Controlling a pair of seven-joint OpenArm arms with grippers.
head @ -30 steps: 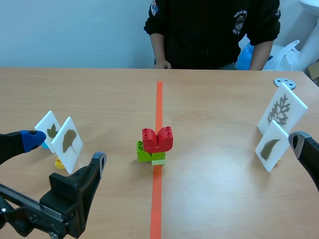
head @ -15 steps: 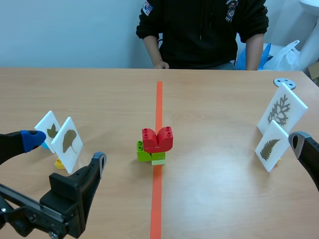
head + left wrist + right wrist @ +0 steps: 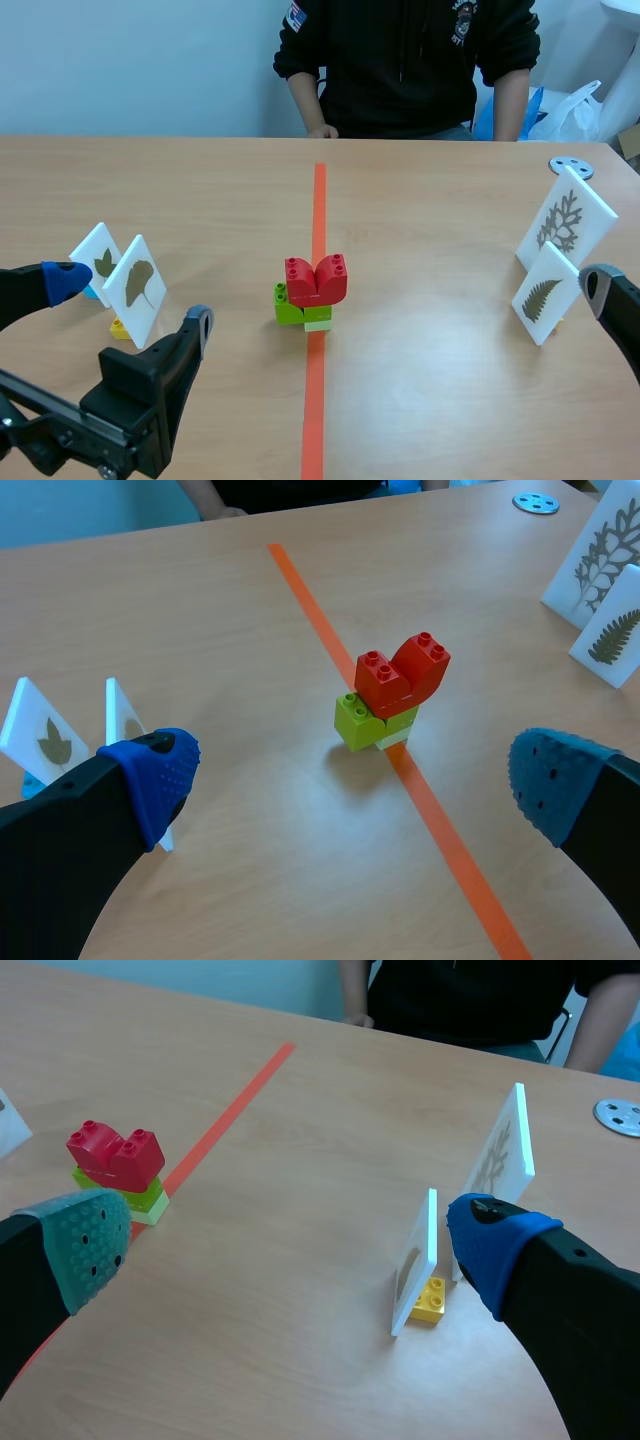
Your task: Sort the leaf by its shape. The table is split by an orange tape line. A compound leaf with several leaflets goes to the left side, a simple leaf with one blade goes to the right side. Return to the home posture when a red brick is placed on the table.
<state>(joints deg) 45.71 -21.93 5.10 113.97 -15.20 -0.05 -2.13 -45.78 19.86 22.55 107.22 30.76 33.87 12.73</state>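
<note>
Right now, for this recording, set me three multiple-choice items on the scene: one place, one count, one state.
1. Where is the brick stack?
A. on the orange tape line
B. well left of it
C. well right of it

2. How many leaf cards stand up?
A. two
B. four
C. six

3. How is the left gripper?
A. shut on a card
B. open, holding nothing
C. shut on nothing

Answers:
1 A, the stack sits across the line.
2 B, two cards stand on each side.
3 B, its fingers stand wide apart with nothing between them.

A pale blue wall (image 3: 140, 60) stands behind the light wooden table (image 3: 200, 180), a white plastic bag (image 3: 575, 112) past its far corner.
</note>
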